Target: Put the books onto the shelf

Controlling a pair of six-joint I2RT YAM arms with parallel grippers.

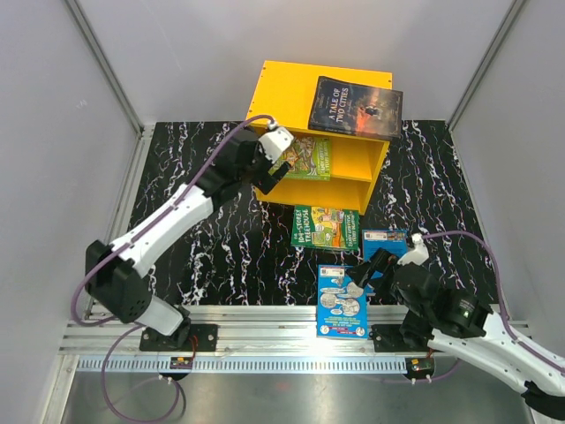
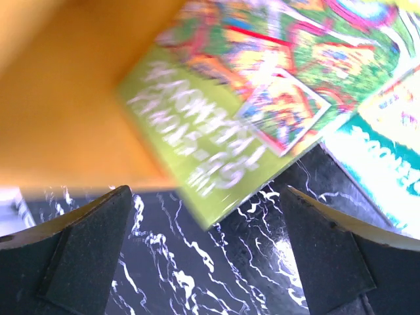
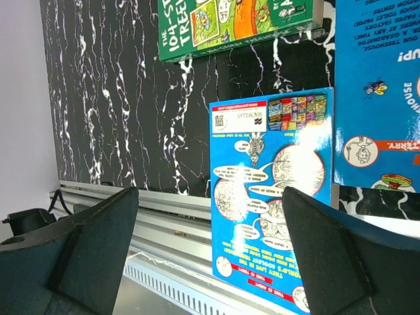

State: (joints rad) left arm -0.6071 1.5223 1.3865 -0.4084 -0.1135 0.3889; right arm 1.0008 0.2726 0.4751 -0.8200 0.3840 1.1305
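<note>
Judging by their thin, glossy covers, these paperbacks should be light, floppy and slick, best pinched across a free edge or the spine. 1 dark book [image 1: 353, 108] lies flat on top of the yellow shelf [image 1: 282, 88]. 1 green book [image 2: 223, 131] rests in the upper compartment, a corner jutting out. On the bench [image 1: 221, 238] lie the other green book [image 1: 325, 226] and 2 more. The near blue book [image 3: 269, 197] reaches over the front rail [image 1: 247, 318], offering a free edge. The far blue book [image 3: 380, 85] lies just beside it. The left fingers [image 2: 85, 256] stand apart before the shelved green book, empty. The right fingers [image 3: 92, 249] stand apart over the near blue book, empty.
</note>
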